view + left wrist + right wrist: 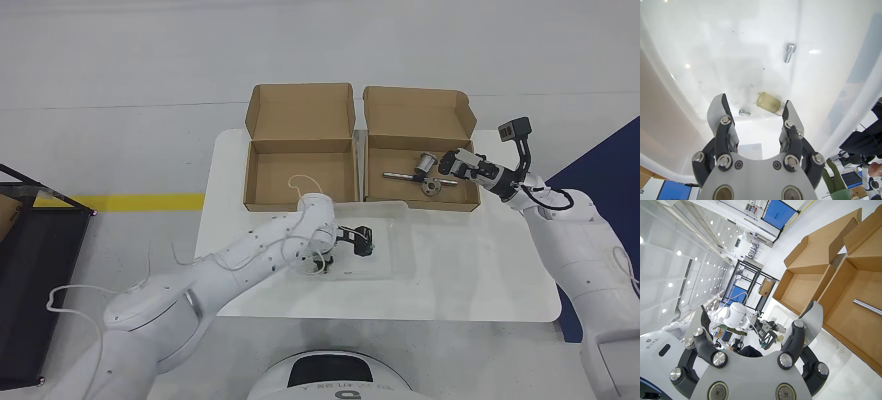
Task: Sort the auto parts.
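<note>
My left gripper point(756, 108) hangs open inside a white plastic tray point(696, 47). A yellowish cylinder with a metal end point(768, 103) lies on the tray floor, right against one fingertip point(787, 111). A small silver bolt point(744, 112) lies between the fingers, and a larger bolt point(789, 52) lies farther off. In the top view this gripper point(358, 240) is over the tray point(392, 262). My right gripper point(452, 163) is open and holds nothing point(759, 313), above the right cardboard box point(395, 195). That box holds a steel rod point(405, 177) point(866, 307) and two metal fittings point(430, 185).
The left cardboard box point(270, 180) stands beside the right one at the table's far side, both with flaps open. The white table point(480, 270) has bare room to the right of the tray. A black cart point(30, 270) stands on the floor at the left.
</note>
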You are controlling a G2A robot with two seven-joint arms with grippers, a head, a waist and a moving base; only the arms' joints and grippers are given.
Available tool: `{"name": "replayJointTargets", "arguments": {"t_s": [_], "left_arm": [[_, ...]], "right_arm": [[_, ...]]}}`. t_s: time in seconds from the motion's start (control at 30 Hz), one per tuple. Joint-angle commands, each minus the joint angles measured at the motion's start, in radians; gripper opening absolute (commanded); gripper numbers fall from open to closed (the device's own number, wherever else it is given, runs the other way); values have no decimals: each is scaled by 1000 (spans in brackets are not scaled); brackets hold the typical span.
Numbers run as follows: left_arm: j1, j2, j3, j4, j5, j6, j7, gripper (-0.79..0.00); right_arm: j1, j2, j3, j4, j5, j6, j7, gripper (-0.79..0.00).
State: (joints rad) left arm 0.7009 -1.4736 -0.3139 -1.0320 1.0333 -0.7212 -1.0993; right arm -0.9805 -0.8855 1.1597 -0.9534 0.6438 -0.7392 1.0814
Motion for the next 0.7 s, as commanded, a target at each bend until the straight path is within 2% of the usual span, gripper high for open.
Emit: {"name": "replayJointTargets", "arguments": {"t_s": [0.0, 0.47, 0.57, 0.67], "left_arm": [[0, 0, 4, 2, -1, 1, 0, -336], [-24, -21, 70, 48, -39, 1, 0, -311], [-32, -28, 81, 60, -47, 2, -2, -345], [-36, -34, 91, 71, -55, 2, -2, -413]], "right_arm": [[0, 0, 0, 0, 0, 0, 0, 0], [0, 0, 0, 0, 0, 0, 0, 0], [0, 0, 0, 0, 0, 0, 0, 0], [0, 0, 0, 0, 0, 0, 0, 0]]}}
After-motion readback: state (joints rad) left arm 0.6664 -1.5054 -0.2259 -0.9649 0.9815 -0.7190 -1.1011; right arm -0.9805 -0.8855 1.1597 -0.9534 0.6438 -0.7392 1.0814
